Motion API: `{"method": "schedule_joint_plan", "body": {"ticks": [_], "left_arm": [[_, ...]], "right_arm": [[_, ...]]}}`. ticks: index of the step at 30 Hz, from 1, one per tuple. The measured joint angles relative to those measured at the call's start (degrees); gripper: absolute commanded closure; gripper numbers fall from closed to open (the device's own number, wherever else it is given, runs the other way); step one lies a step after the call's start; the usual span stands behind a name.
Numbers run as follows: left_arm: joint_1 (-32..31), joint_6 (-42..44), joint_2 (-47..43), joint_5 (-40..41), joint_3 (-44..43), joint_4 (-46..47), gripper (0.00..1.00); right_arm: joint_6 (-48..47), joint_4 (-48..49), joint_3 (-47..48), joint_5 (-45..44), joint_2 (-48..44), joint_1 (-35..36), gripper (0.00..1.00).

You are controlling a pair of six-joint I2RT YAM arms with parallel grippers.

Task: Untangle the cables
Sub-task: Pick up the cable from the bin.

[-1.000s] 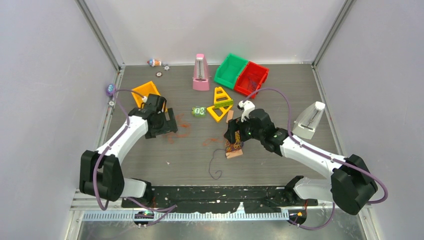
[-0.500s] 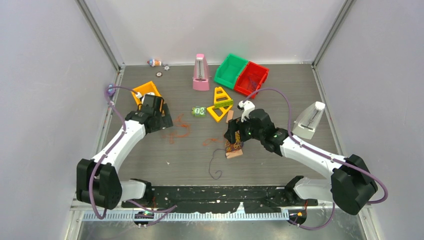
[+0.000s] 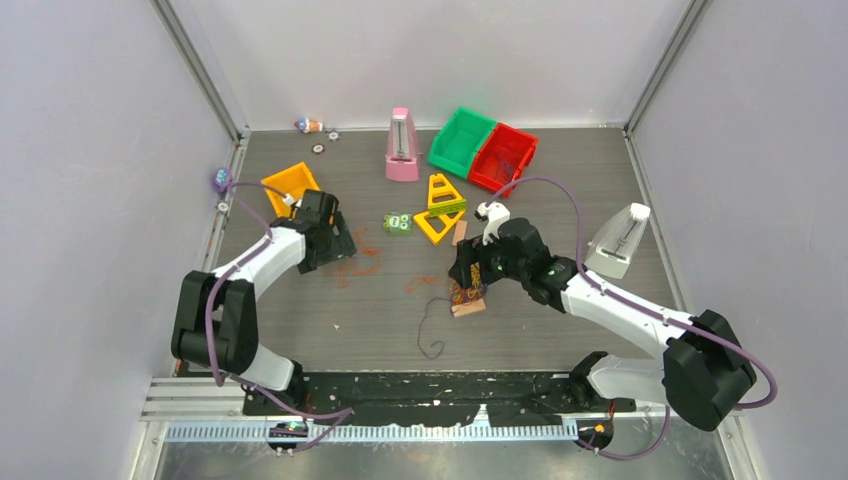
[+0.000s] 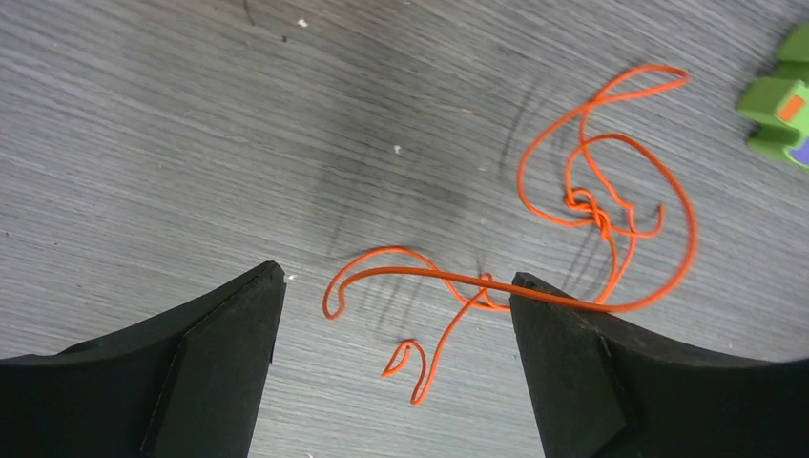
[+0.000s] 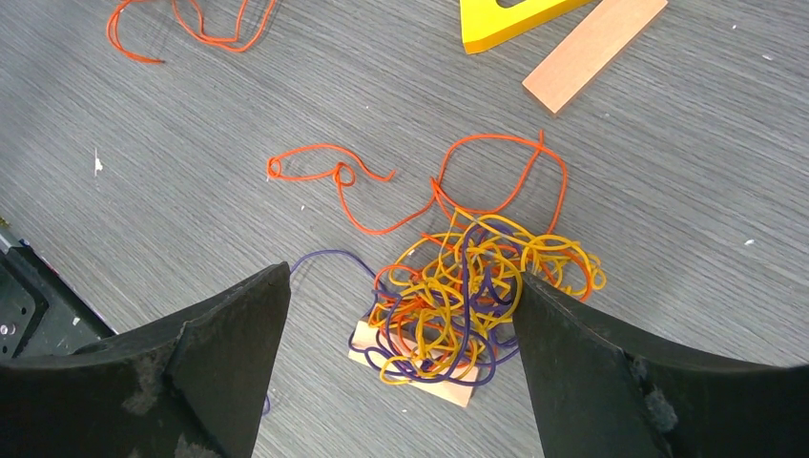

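The cables form a tangle [image 5: 467, 296] of yellow, orange and purple strands lying on a small wooden block [image 5: 420, 377]; the top view shows this tangle [image 3: 466, 292] at mid-table. My right gripper [image 5: 403, 277] hovers over it, open, with one finger on each side. A purple strand [image 3: 428, 330] trails from it toward the near edge. A loose orange cable [image 4: 596, 212] with a small knot lies apart on the left, under my left gripper [image 4: 398, 277]. That gripper is open, and one orange strand crosses the tip of its right finger [image 4: 572, 363].
At the back stand an orange bin [image 3: 290, 185], a pink metronome [image 3: 402, 146], a green bin [image 3: 460, 140] and a red bin [image 3: 503, 155]. Yellow triangles [image 3: 440, 210], a green toy [image 3: 398, 222], a wooden stick [image 3: 459, 233] and a white metronome [image 3: 620, 240] lie nearer.
The left arm has drawn its elbow in and shifted its wrist slightly over the loose orange cable. The right arm and the tangle have not moved.
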State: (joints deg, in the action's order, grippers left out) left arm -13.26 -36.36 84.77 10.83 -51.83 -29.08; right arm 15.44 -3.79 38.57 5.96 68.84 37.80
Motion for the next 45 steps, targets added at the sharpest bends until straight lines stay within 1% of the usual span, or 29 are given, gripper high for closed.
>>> {"method": "schedule_joint_plan", "body": {"ticks": [2, 7, 15, 17, 19, 21, 22, 23, 24, 25, 26, 30, 34, 39, 45], "left_arm": [[0.7, -1.0, 1.4, 0.0, 0.0, 0.0, 0.08], [1.7, -2.3, 2.9, -1.2, -0.3, 0.3, 0.14], [1.8, -3.8, 4.0, -6.7, 0.8, 4.6, 0.16], [1.8, -4.0, 4.1, -8.1, 1.9, 5.8, 0.19], [1.7, -4.0, 4.3, -9.1, 3.0, 6.6, 0.24], [1.6, -4.1, 4.1, -10.0, 3.5, 7.7, 0.32], [1.5, -4.2, 3.9, -10.2, 3.9, 8.4, 0.41], [1.4, -4.3, 3.7, -10.4, 4.5, 9.3, 0.52], [1.1, -4.7, 3.3, -10.5, 5.2, 10.1, 0.74], [0.6, -5.3, 3.0, -10.5, 5.9, 10.9, 0.98], [0.1, -5.4, 2.8, -10.5, 6.5, 11.3, 1.0], [-2.9, -5.3, 2.3, -9.6, 7.8, 11.4, 1.0], [-4.3, -4.7, 1.9, -7.8, 7.6, 10.2, 1.0], [-4.7, -2.0, -0.4, -5.1, 6.3, 3.5, 1.0], [-4.7, -0.2, -8.1, 1.0, 2.7, -3.8, 1.0]], "right_arm": [[0.0, -0.4, 0.0, 0.0, -0.4, 0.0, 0.1], [0.0, -0.7, 0.0, 0.0, -1.5, 0.0, 0.1], [-0.1, -1.1, 0.0, 0.0, -1.5, 0.0, 0.1], [-0.1, -1.1, 0.0, 0.0, -1.5, 0.0, 0.1], [-0.1, -1.1, 0.0, 0.0, -1.5, 0.0, 0.1], [-0.1, -1.1, 0.0, 0.0, -1.5, 0.0, 0.1], [-0.1, -1.0, 0.0, 0.0, -1.5, 0.0, 0.1], [-0.1, -1.1, 0.0, 0.0, -1.5, 0.0, 0.1], [-0.1, -1.1, 0.0, 0.0, -1.5, 0.0, 0.1], [-0.1, -1.1, 0.0, -0.1, -1.5, 0.0, 0.1], [-0.1, -1.1, 0.0, -0.1, -1.5, 0.0, 0.1], [-0.1, -1.1, 0.0, -0.1, -1.5, 0.0, 0.1], [-0.1, -1.1, 0.0, -0.1, -1.5, 0.0, 0.1], [-0.1, -1.1, 0.0, -0.1, -1.5, 0.0, 0.1], [-0.1, -1.1, 0.0, -0.1, -1.6, 0.0, 0.1]]}}
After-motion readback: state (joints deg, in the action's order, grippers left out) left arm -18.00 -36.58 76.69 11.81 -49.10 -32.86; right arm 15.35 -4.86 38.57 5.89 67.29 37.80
